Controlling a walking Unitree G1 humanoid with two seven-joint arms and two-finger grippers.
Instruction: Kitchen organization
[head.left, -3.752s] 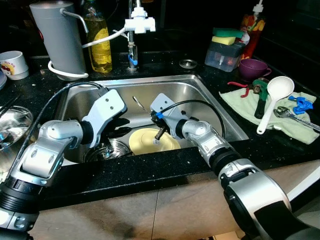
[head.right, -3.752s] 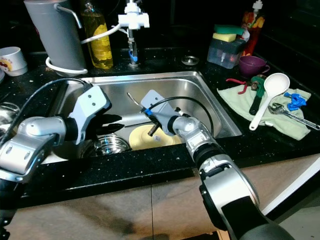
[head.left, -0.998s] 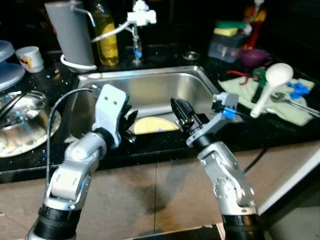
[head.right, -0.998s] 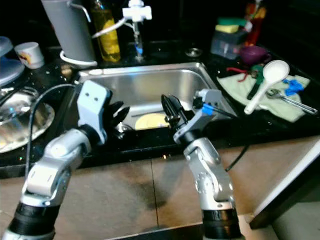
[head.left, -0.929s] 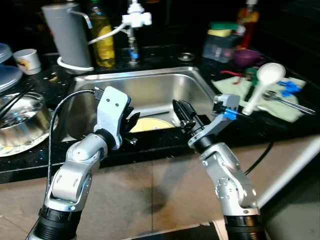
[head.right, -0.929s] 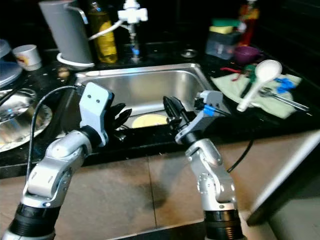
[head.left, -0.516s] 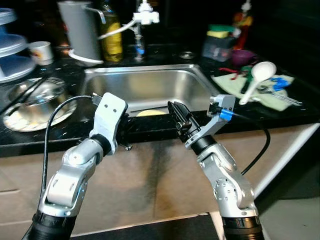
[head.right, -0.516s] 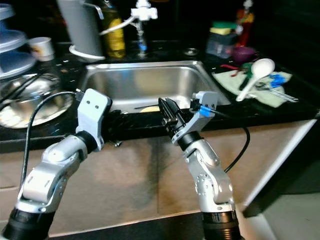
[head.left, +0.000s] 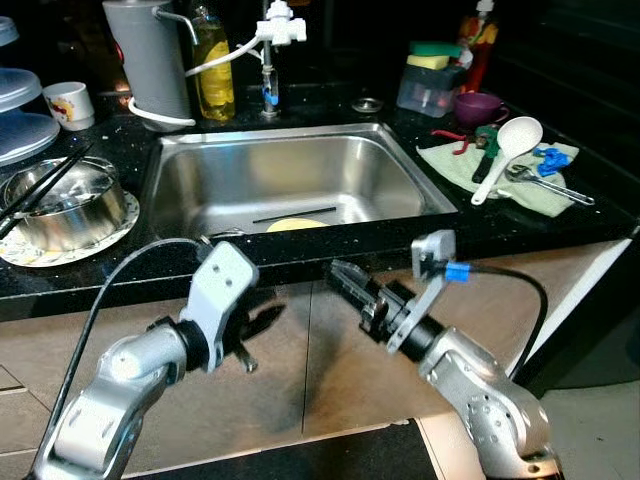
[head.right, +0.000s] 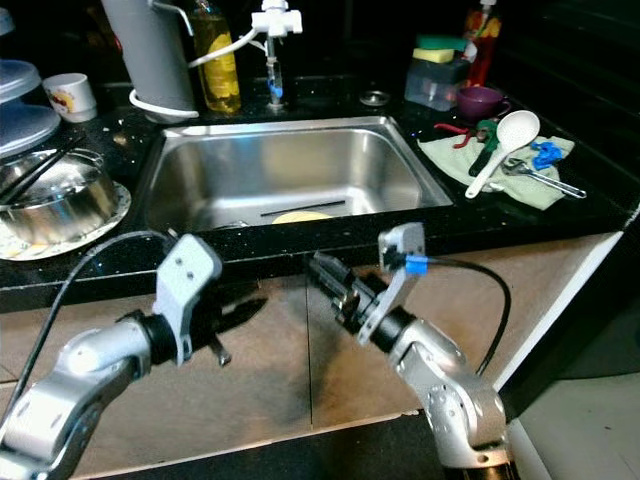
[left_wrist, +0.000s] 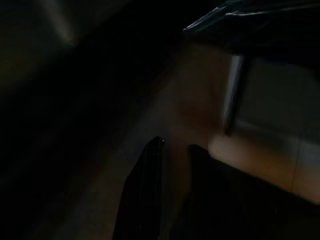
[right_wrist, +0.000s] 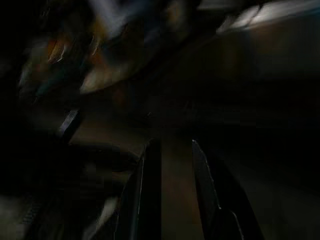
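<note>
Black bench (head.left: 300, 250) above both hands: 1 sink (head.left: 400, 170) holds 1 plate (head.left: 295, 225). Left hand (head.left: 262, 322) and right hand (head.left: 345, 280) are released, empty.

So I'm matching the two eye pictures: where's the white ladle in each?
Left eye view: the ladle lies at upper right, on the green cloth.
Right eye view: the ladle lies at upper right, a little higher in the picture.
Shared landmark: the purple cup just behind it.

Black speckled worktop (head.left: 300, 255) around a steel sink (head.left: 400, 165); beige cabinet fronts (head.left: 300, 380) below; dark wall (head.left: 580, 50) behind, dim light.
</note>
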